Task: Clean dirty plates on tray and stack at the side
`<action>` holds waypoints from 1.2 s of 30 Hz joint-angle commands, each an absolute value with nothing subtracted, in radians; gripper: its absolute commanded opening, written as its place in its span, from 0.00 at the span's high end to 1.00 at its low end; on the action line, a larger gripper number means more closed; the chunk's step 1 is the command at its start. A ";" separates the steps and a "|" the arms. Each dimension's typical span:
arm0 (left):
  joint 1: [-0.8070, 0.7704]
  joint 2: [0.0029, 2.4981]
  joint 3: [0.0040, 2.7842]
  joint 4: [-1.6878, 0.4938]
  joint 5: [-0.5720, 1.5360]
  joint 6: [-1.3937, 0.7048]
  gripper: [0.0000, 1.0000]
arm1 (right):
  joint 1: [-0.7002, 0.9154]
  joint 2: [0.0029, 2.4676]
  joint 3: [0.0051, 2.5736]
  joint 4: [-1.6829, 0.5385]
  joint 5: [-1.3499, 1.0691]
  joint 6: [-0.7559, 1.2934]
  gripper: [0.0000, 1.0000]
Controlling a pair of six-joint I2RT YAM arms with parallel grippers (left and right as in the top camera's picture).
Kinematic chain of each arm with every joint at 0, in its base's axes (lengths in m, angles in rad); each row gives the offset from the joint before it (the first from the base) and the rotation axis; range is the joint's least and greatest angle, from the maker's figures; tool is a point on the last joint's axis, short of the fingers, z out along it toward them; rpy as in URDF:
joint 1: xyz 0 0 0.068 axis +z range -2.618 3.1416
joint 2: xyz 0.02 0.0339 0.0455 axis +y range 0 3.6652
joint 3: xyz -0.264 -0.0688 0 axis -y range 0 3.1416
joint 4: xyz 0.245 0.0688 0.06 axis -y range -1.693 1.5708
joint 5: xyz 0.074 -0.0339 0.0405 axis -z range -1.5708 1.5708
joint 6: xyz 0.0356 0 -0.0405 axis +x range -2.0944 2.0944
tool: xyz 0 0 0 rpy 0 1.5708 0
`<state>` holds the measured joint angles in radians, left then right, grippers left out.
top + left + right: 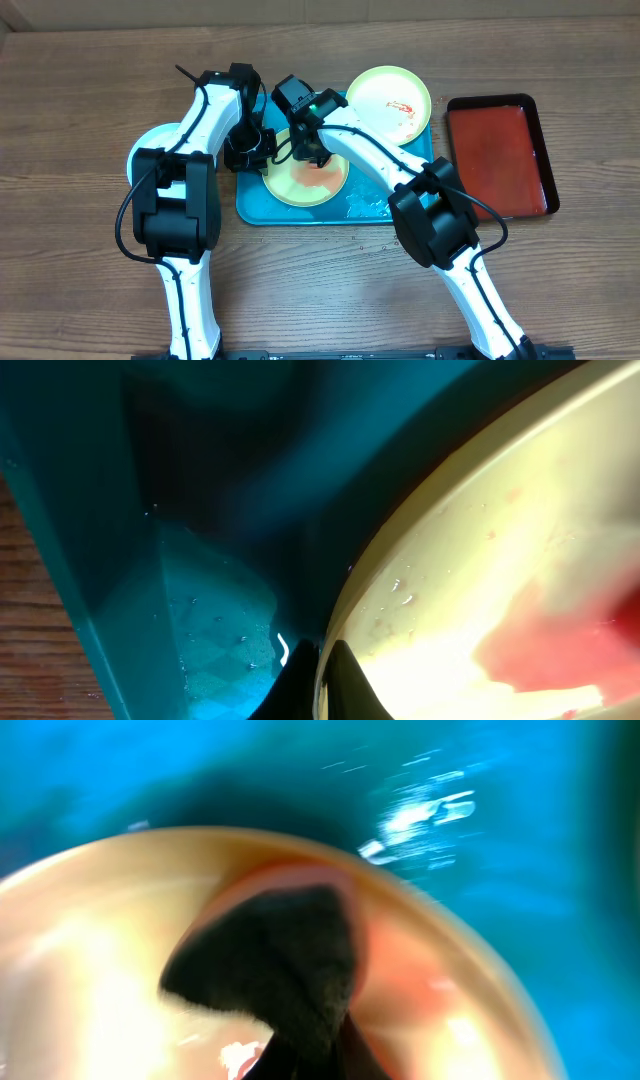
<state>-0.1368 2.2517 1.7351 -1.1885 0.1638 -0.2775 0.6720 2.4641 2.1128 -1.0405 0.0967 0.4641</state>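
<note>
Turquoise tray (262, 210) flat at mid-table, long axis running left to right, wet glints on its floor near the front edge. On the tray's left half, a yellow-green plate (300, 185), round, lying face up, with a red smear across its middle.

Left gripper (258, 152) at that plate's left rim. From the left wrist view, fingers (345, 680) pinched together on the rim of the plate (480, 580), teal tray floor (200, 480) just beside it.

Right gripper (312, 155) down over the plate's far side. From the right wrist view, closed on a dark wad (270, 960), sponge or cloth hard to tell, pressed on the plate's face (80, 950) amid blurred red sauce.

Second yellow-green plate (385, 95), also smeared red, face up over the tray's far right corner. Pale blue-white plate (150, 140) on the table left of the tray, partly hidden under the left arm. Red tray (500, 150) with dark rim to the right, near the turquoise one, long axis front to back.
</note>
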 commanded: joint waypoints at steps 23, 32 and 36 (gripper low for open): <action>-0.137 2.263 1.730 -1.181 0.131 -0.269 0.96 | 0.635 2.478 2.114 -1.159 0.205 0.494 0.96; -0.137 2.263 1.730 -1.181 0.131 -0.268 0.96 | 0.636 2.527 2.067 -0.999 -0.311 0.527 0.96; -0.137 2.263 1.730 -1.177 0.131 -0.269 0.96 | 0.635 2.529 2.067 -1.108 -0.361 0.520 0.96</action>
<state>-0.1368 2.2517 1.7351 -1.1885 0.1638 -0.2775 0.6163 2.4660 2.0937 -1.0595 -0.2420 0.5129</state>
